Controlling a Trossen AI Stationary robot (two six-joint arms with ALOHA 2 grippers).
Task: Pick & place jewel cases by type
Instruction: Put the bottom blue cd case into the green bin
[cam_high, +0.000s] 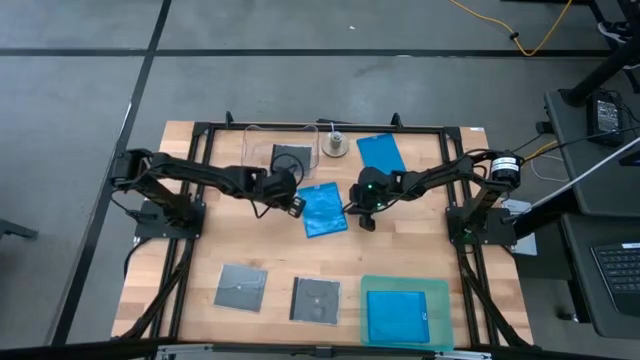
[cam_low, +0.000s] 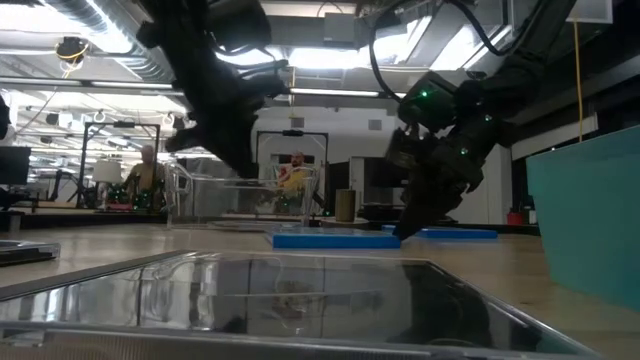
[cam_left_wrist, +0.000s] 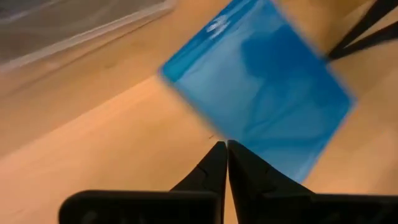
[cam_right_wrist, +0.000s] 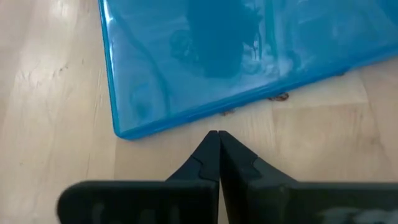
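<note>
A bright blue jewel case (cam_high: 323, 210) lies flat at the table's middle, between my two grippers. My left gripper (cam_high: 298, 207) is shut and hangs above the wood just left of it; its tips (cam_left_wrist: 226, 146) are clear of the case (cam_left_wrist: 261, 93). My right gripper (cam_high: 367, 224) is shut, low at the case's right near corner; bare wood shows between its tips (cam_right_wrist: 215, 134) and the case's edge (cam_right_wrist: 186, 121). A second blue case (cam_high: 381, 152) lies at the far side and a third (cam_high: 397, 315) in the teal tray. One grey-black case (cam_high: 291, 157) lies in the clear tub, two (cam_high: 241, 288) (cam_high: 315, 300) near the front.
The clear tub (cam_high: 262, 135) stands at the far middle with a small round metal thing (cam_high: 334, 146) beside it. The teal tray (cam_high: 440, 300) sits at the near right corner. Black frame rails (cam_high: 200, 135) run round the table. Bare wood lies between the middle case and the front row.
</note>
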